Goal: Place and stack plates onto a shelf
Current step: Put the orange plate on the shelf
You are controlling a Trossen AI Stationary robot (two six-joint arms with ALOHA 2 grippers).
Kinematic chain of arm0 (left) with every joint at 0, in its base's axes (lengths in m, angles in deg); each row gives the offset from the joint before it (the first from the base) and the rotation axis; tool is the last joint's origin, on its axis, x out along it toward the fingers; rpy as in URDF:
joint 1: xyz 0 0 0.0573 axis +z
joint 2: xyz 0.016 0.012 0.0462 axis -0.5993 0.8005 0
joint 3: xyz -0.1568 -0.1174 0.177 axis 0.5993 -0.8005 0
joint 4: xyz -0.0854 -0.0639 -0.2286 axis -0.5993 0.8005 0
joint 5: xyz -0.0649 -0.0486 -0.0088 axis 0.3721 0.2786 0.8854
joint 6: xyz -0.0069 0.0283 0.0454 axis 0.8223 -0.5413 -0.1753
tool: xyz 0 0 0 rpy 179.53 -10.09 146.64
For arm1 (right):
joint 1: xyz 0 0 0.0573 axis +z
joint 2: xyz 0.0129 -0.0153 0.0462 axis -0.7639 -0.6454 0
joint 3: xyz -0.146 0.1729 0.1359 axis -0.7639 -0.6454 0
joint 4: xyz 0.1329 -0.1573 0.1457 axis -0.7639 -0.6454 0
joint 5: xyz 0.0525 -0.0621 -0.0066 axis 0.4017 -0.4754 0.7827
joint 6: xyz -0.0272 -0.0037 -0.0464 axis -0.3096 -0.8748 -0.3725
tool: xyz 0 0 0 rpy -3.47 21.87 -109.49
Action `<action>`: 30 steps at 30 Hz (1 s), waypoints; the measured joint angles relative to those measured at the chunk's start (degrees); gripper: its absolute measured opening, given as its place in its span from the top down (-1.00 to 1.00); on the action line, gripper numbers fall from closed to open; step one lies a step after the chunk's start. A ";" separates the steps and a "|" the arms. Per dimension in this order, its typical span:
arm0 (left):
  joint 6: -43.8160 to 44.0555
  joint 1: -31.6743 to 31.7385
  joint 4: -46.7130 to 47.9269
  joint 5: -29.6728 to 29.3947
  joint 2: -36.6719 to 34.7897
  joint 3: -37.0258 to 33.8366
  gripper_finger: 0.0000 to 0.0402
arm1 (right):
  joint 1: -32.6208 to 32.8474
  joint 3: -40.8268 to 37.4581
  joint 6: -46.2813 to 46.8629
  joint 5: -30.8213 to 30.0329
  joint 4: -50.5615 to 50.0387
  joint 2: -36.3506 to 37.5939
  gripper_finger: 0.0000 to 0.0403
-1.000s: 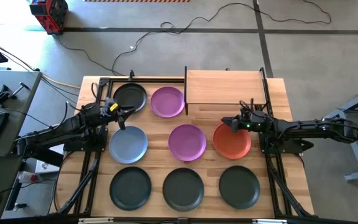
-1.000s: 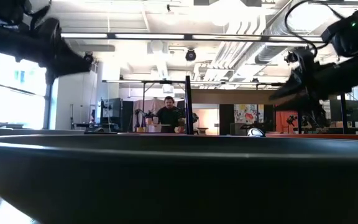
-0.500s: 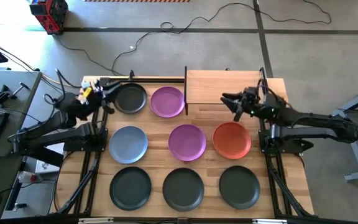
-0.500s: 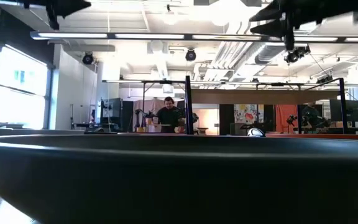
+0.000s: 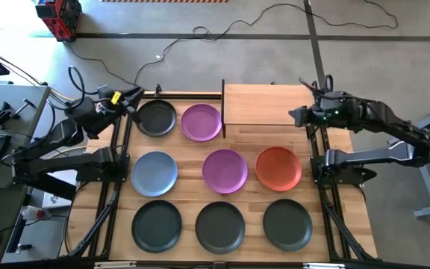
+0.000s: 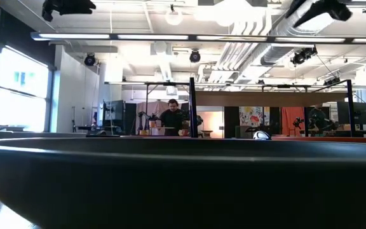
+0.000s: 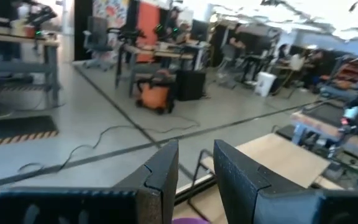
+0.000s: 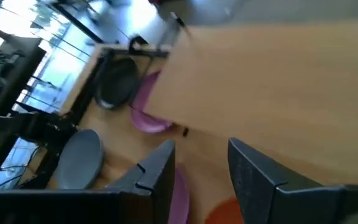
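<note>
Dark arms raised; L claw (image 5: 131, 98), R claw (image 5: 295, 116) both open, empty.

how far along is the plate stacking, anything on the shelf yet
Nothing looks done: the shelf is bare, and all eight visible plates lie singly on the table, among them the orange-red plate and the pale blue plate. Nothing is in hand: the left gripper and right gripper are raised, open and empty. All placing and stacking remains.

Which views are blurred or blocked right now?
Low view: a dark plate rim up close fills the lower half. Right wrist view: shelf and plates smeared soft. Left wrist view: room soft. High view: sharp, evenly lit.
</note>
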 joint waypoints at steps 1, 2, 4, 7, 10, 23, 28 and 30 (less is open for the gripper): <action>0.02 0.02 0.55 -0.49 -0.01 0.03 0.55 | 0.00 0.09 1.81 1.12 -1.93 -0.57 0.35; 0.03 0.06 0.98 -0.95 -0.01 0.03 0.55 | 0.00 0.01 3.57 2.62 -3.83 -1.14 0.35; 0.03 0.06 2.03 -1.44 -0.01 0.03 0.55 | 0.04 -1.07 5.84 4.70 -6.82 -2.19 0.35; -0.03 0.06 3.07 -1.45 -0.01 0.03 0.55 | 0.20 -3.70 5.37 5.42 -9.63 -3.86 0.35; -0.05 0.06 3.54 -1.47 -0.01 0.03 0.55 | 0.84 -7.14 3.29 6.25 -9.75 -5.17 0.35; -0.09 0.06 3.50 -1.45 -0.03 0.03 0.55 | 5.12 -23.65 9.06 16.84 -2.65 -7.41 0.35; -0.11 0.06 3.50 -1.45 -0.03 0.03 0.55 | 9.32 -27.94 15.88 21.37 0.72 -7.41 0.35; -0.14 0.06 3.50 -1.45 -0.01 0.03 0.55 | 11.29 -28.67 19.11 22.69 0.78 -7.43 0.35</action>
